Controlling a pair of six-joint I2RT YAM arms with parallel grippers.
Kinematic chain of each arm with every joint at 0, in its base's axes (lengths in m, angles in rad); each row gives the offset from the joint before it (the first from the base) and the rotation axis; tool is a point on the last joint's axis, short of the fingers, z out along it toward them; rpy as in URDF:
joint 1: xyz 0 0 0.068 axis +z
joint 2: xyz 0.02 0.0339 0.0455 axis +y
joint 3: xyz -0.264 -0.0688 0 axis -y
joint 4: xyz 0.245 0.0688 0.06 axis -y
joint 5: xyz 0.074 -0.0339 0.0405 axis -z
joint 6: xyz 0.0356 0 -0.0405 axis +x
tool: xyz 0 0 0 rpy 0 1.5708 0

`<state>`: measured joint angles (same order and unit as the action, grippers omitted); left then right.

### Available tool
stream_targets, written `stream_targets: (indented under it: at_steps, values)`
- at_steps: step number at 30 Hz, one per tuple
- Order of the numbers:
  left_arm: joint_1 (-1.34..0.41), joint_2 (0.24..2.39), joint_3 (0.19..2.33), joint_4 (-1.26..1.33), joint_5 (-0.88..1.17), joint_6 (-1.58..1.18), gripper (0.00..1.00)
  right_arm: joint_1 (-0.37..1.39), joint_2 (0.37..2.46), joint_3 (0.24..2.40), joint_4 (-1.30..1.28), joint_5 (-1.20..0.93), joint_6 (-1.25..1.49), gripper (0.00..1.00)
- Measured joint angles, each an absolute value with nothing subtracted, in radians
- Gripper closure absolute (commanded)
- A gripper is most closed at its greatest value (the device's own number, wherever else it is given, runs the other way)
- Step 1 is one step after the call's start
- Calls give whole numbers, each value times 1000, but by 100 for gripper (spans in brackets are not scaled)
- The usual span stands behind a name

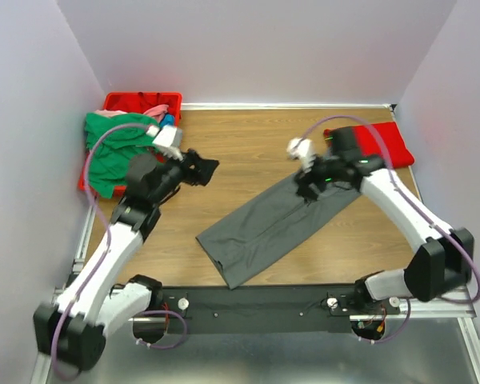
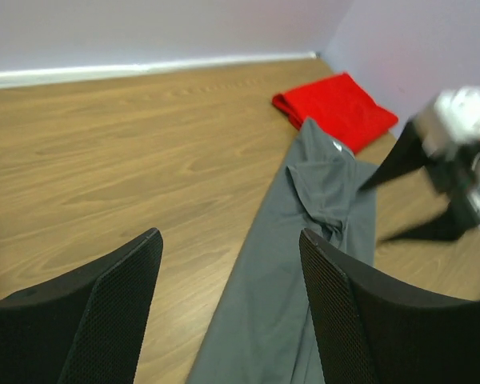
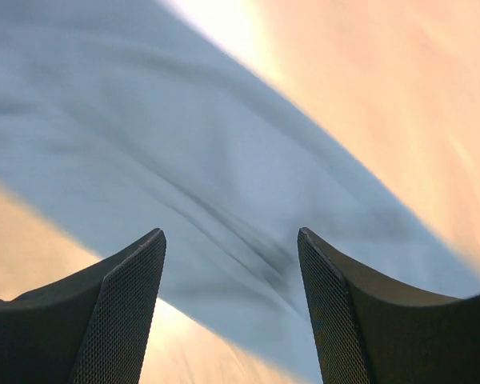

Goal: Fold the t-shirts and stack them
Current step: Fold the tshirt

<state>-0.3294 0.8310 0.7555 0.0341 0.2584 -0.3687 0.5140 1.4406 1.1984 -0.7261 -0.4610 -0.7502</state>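
Grey shirt laid out in a long strip, both hands empty.

The dark grey t-shirt lies diagonally on the surface, folded lengthwise. My right hand hovers over its far end, jaws spread with nothing between them. My left hand hangs off its left side, likewise released and empty. The red t-shirt sits folded just past the grey shirt's far end, and the green t-shirt spills from the red bin well to its left. My worry is that the far end looks rumpled, so a pinch there may catch only the top layer and drag the fold open.
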Motion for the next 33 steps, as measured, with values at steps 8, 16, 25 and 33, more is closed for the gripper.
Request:
stream_targets:
  at_steps: [8,16,25,33]
  values:
    - [-396,1432,1079,116,466,-350,28,-116,1298,1029,-551,-645,-505,26]
    - [-553,2016,1523,36,568,-299,27,-260,1221,907,-457,-751,-391,27]
    - [-647,2396,2053,-144,574,-292,27,-307,1211,891,-418,-783,-366,27]
    - [-664,2545,2219,-236,529,-300,27,-312,1209,891,-410,-805,-362,27]
